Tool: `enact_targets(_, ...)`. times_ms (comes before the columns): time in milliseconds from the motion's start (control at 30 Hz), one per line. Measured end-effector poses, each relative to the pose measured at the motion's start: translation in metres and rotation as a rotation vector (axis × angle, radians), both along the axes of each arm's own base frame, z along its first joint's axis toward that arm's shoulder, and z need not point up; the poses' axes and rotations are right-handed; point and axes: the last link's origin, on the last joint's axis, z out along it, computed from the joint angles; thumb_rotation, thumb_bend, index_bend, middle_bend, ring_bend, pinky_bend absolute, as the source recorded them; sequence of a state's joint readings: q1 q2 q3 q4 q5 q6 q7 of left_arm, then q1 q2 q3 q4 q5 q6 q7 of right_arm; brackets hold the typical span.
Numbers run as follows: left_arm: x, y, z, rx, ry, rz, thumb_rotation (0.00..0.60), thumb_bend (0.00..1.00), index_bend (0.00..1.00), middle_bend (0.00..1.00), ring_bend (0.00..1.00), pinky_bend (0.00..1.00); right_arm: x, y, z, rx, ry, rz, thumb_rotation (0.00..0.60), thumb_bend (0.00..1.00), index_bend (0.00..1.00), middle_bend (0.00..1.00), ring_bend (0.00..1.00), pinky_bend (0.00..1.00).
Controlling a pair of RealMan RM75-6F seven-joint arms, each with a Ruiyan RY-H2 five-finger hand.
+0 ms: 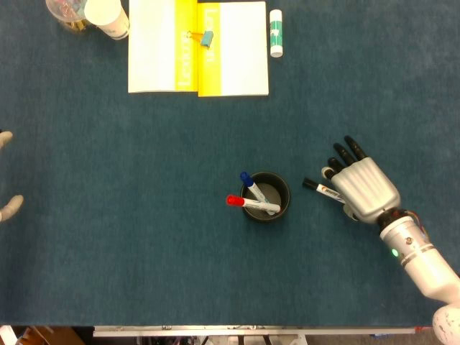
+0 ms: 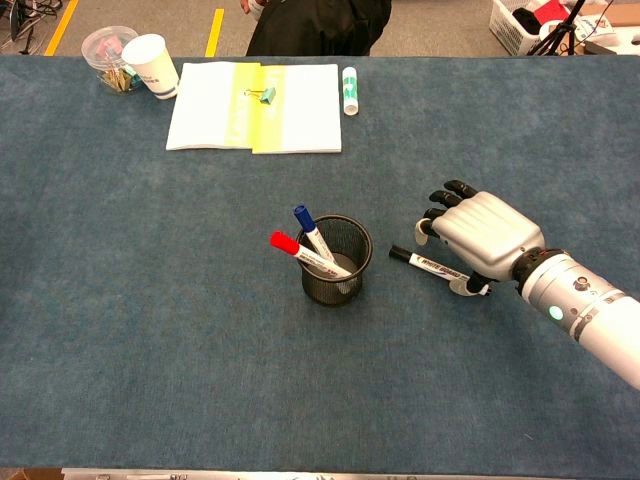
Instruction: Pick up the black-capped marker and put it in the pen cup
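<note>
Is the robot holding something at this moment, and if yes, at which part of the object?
It cannot be told. The right hand covers the rear end of the black-capped marker, which seems to lie on the table. The left hand holds nothing visible.

Right hand (image 2: pixel 480 236) hangs low, palm down, fingers loosely curled — left hand (image 1: pixel 7 172) (mostly cropped) barely shows.

Head view looks straight down; chest view slants across the same table (image 2: pixel 150 330).

A dark blue table (image 2: pixel 150 330) carries a black mesh pen cup (image 2: pixel 335 262) with red- and blue-capped markers, a white black-capped marker (image 2: pixel 428 266), a silver right hand (image 2: pixel 480 237) with black fingers (image 2: pixel 452 193), and a yellow-and-white notebook (image 2: pixel 255 121) at 12 o'clock.
</note>
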State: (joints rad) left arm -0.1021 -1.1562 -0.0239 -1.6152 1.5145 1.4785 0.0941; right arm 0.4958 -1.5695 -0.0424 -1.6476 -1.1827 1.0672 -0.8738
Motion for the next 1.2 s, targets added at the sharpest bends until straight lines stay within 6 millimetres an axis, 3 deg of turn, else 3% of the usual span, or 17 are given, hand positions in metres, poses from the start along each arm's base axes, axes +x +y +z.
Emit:
enact_targets(233, -0.001, -0.001, 0.001, 0.002, -0.001, 0.000, 0.600, 0.15, 0.17, 0.18, 0.18, 0.15, -0.002, -0.003, -0.001, 0.019, 0.012, -0.023, 0.600, 0.13, 0.35, 0.29, 0.10, 0.03)
enact_targets(400, -0.002, -0.002, 0.002, 0.006, 0.000, 0.006, 0.600, 0.15, 0.17, 0.18, 0.18, 0.15, 0.002, -0.003, -0.003, 0.054, 0.032, 0.000, 0.600, 0.23, 0.35, 0.29, 0.10, 0.03)
enact_targets(533, -0.003, -0.003, 0.002, 0.005, 0.001, 0.008, 0.600, 0.15, 0.17, 0.18, 0.18, 0.15, 0.001, -0.005, 0.000, 0.046, 0.043, 0.002, 0.600, 0.25, 0.35, 0.29, 0.10, 0.03)
enact_targets(900, -0.004, -0.003, 0.002, 0.005, 0.005, 0.013, 0.600, 0.15, 0.17, 0.18, 0.18, 0.15, -0.004, -0.018, 0.016, -0.005, 0.108, 0.043, 0.600, 0.26, 0.35, 0.29, 0.10, 0.03)
enact_targets(1200, -0.003, -0.003, 0.001, 0.002, 0.003, 0.008, 0.600, 0.15, 0.17, 0.18, 0.18, 0.15, 0.005, -0.015, 0.008, 0.032, 0.047, 0.011, 0.600, 0.25, 0.35, 0.29, 0.10, 0.03)
